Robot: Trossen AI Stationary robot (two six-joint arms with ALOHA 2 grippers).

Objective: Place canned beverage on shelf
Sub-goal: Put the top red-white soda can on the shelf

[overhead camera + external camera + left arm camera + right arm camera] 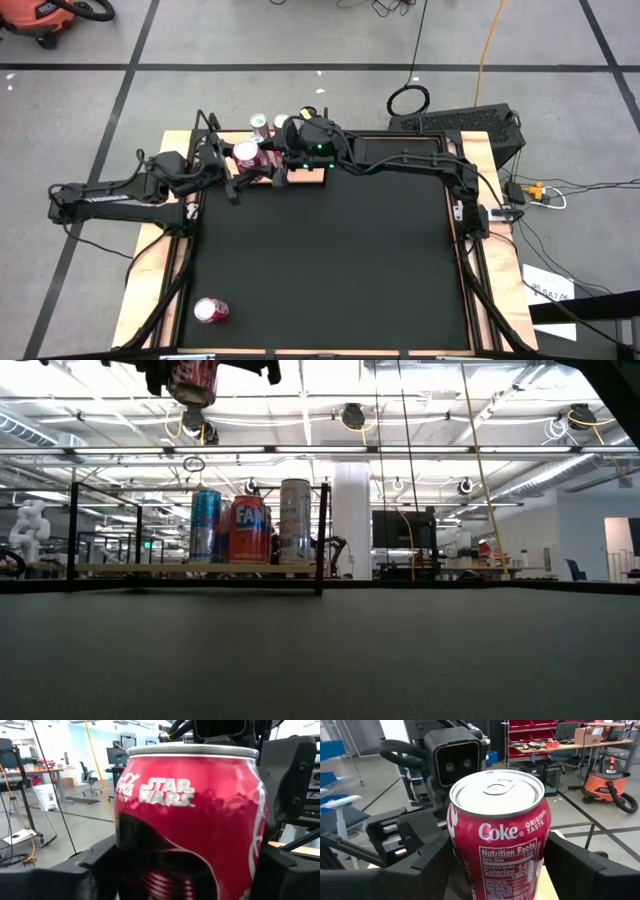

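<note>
Held high over the back-left of the table, well above the shelf: 1 red Coke can, upright, lid up. Pinched from 2 sides at once. Left gripper closed on its body with a dark finger against each flank; right gripper likewise clamped around the lower wall, facing the other wrist's camera across the lid. Looks like a handover point (which claw bears the weight cannot be told).

Handling, as a judgement: thin aluminium wall, smooth and slippery, stiff only if sealed and full; pull tab flat and apparently unopened, so probably fairly heavy. Easily dented by over-squeezing. Best taken mid-body or lower, across the width, never by rim or lid. Best kept vertical while being lowered.

Already on the shelf: 3 upright cans, grouped toward 1 end, with bare board beside them. Also 1 more red can standing on the black mat, well apart, near the front-left corner.
</note>
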